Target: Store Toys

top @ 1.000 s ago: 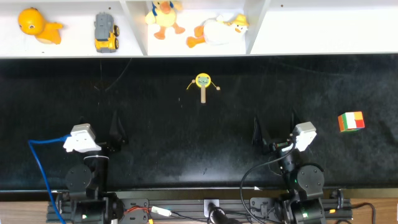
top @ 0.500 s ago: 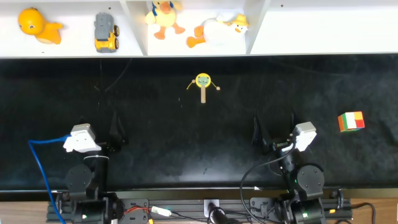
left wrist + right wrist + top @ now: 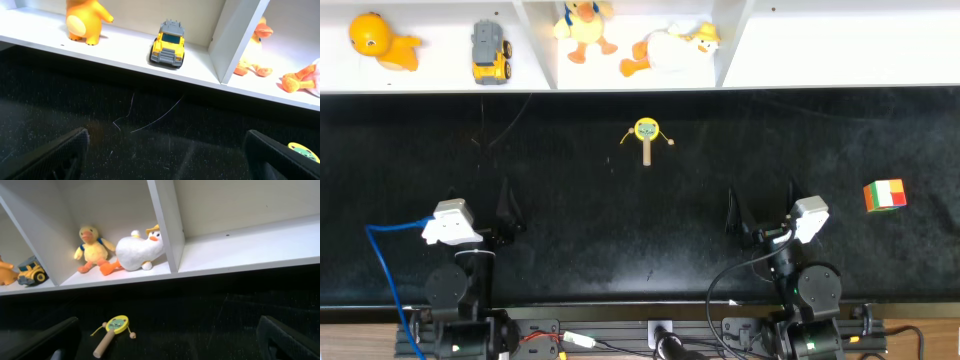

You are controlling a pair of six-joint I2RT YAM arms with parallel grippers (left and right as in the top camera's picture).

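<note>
A small rattle drum (image 3: pixel 647 135) with a yellow-green head and wooden handle lies on the black table, just in front of the shelf's middle; it is also in the right wrist view (image 3: pixel 112 330). A multicoloured cube (image 3: pixel 884 195) sits at the table's right side. My left gripper (image 3: pixel 495 212) stands open near the front left, its fingers (image 3: pixel 65 150) wide apart over bare table. My right gripper (image 3: pixel 760 210) stands open near the front right, with nothing between its fingers (image 3: pixel 290 335). Both are well short of the rattle.
A white shelf (image 3: pixel 640 78) runs along the back. Its left bay holds an orange duck (image 3: pixel 380 40) and a yellow truck (image 3: pixel 490 52). The middle bay holds a yellow plush duck (image 3: pixel 584 25) and a white plush duck (image 3: pixel 670 50). The right bay (image 3: pixel 250 245) is bare.
</note>
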